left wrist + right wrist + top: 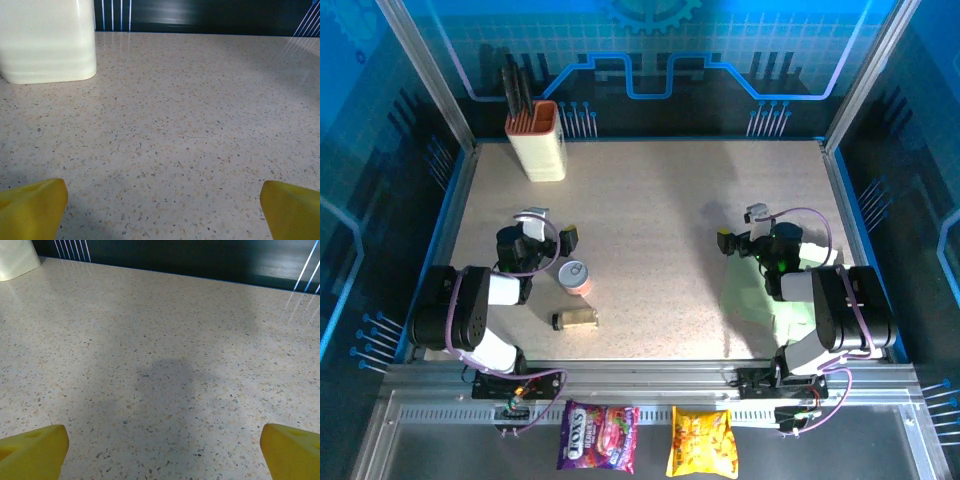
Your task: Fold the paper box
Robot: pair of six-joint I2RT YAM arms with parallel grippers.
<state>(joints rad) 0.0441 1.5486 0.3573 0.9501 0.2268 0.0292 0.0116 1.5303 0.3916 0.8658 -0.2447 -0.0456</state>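
Top external gives me the paper box (752, 300) flat near right: light, floppy card, so I'd pinch a flap edge, both jaws apart.

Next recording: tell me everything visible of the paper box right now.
The paper box is a plain, pale green sheet of thin card that appears to lie flat, not yet folded, on the near right part of the table. The right arm extends over it and hides part, so its flaps and full outline cannot be made out.

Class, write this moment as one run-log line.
left gripper open | right gripper open | paper box flat, unheld | folding not begun
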